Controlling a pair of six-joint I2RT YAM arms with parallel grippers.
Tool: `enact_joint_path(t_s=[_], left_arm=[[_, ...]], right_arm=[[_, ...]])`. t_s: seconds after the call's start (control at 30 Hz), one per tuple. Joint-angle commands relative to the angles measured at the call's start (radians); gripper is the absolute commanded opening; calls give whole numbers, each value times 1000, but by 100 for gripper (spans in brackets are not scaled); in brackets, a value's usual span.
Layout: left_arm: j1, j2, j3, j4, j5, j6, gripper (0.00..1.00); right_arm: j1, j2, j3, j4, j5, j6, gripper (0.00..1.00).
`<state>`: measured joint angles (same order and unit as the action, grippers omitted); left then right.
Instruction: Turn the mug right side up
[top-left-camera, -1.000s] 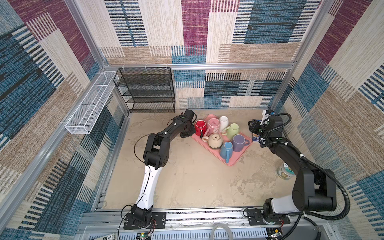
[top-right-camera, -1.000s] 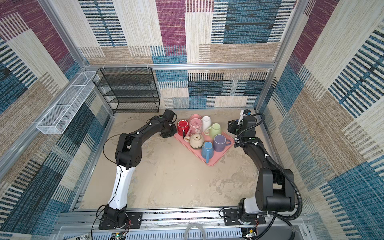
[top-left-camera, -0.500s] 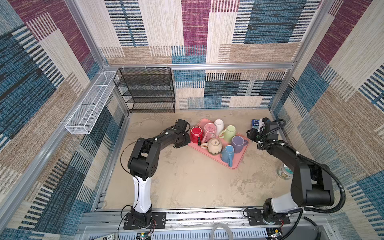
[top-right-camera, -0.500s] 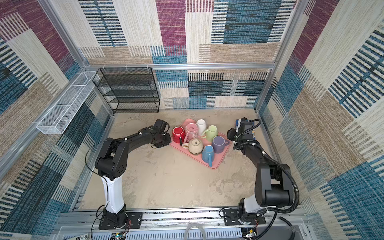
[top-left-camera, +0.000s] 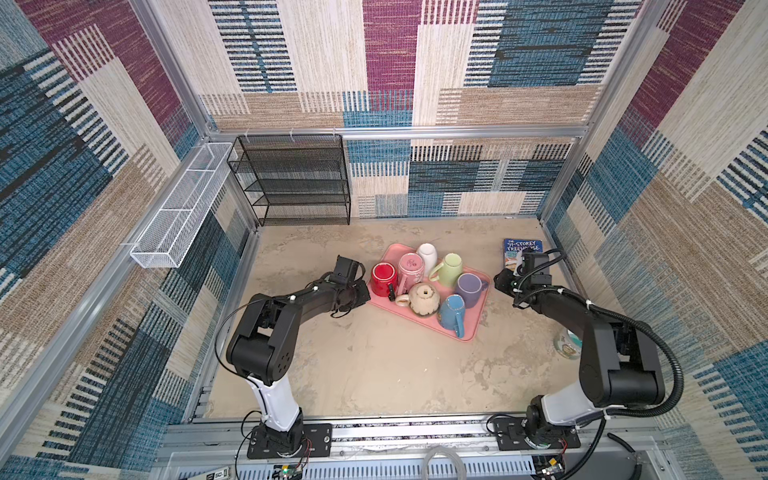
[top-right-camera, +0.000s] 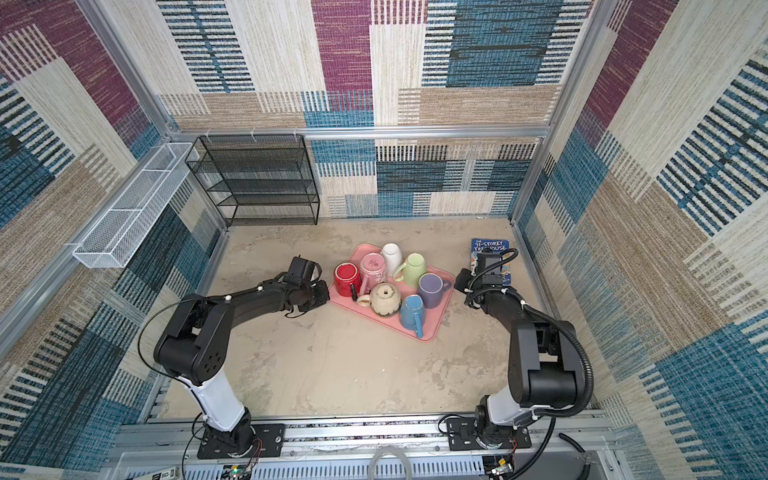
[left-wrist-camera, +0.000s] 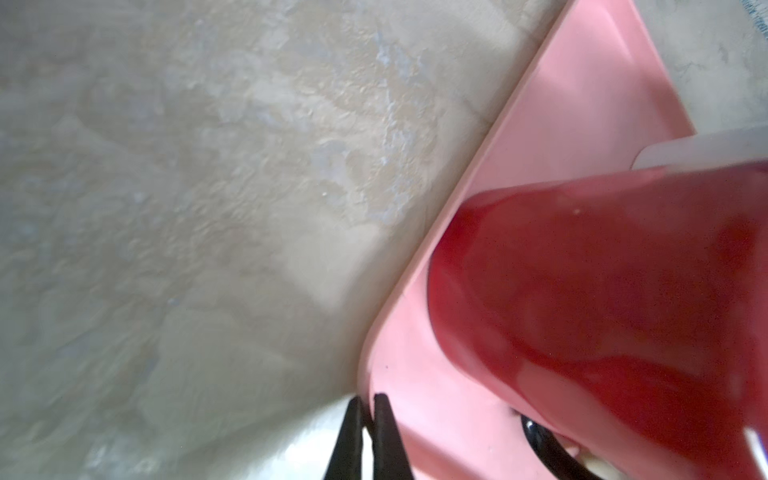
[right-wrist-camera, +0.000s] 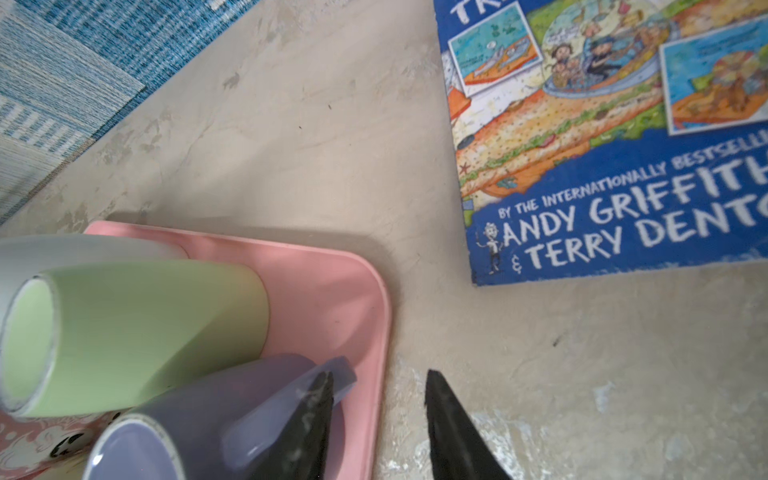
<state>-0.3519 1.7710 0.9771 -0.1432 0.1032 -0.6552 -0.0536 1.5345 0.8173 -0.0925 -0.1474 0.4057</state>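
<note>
Right wrist view puts the right end effector (right-wrist-camera: 379, 376) with its fingers apart, nothing between them but the rim of the pink tray (right-wrist-camera: 332, 266) and bare counter (right-wrist-camera: 540, 374). One finger lies across the handle (right-wrist-camera: 270, 411) of the purple mug (right-wrist-camera: 187, 419), though contact cannot be confirmed. That purple mug is probably the one to be righted, being nearest this arm. In both top views it sits at the tray's right-hand edge, just beside the green mug (top-left-camera: 451, 266) and the blue mug (top-left-camera: 451, 312). It appears to stand mouth down: a pale unglazed ring and flat base face up, so its long axis runs roughly vertical, and the handle points outward over the tray rim toward the right arm. Glazed ceramic like this is likely stiff, fairly heavy, slick and prone to chipping against its crowded neighbours. The handle loop, or the wall close to it, looks the safest hold. Across the tray, the left end effector (left-wrist-camera: 368, 401) has its fingers pressed together at the tray's corner beside the red mug (left-wrist-camera: 602, 291); whether they pinch the rim I cannot tell.
</note>
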Motion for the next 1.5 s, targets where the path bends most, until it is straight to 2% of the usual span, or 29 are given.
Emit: enact_joint_path(t_s=[0.0, 0.07, 0.17, 0.6, 0.8, 1.03, 1.13, 1.47], left_arm=[[9, -48, -72, -163, -56, 37, 0], [10, -80, -113, -151, -51, 36, 0], [10, -128, -175, -133, -46, 32, 0], [12, -338, -394, -96, -13, 9, 0], [11, -374, -343, -143, -22, 35, 0], [22, -288, -204, -166, 17, 77, 22], [29, -241, -145, -177, 26, 92, 26], [52, -96, -17, -179, 30, 117, 31]], right_arm=[[1, 15, -10, 0, -26, 0, 31], [2, 30, -12, 3, -45, -2, 26], [4, 60, -9, 6, -85, -9, 24], [69, 125, 22, -12, -99, -32, 30], [77, 154, 34, -12, -93, -31, 29], [81, 198, 46, -12, -86, -36, 27], [83, 212, 54, -9, -90, -36, 25], [87, 243, 59, 3, -91, -49, 16]])
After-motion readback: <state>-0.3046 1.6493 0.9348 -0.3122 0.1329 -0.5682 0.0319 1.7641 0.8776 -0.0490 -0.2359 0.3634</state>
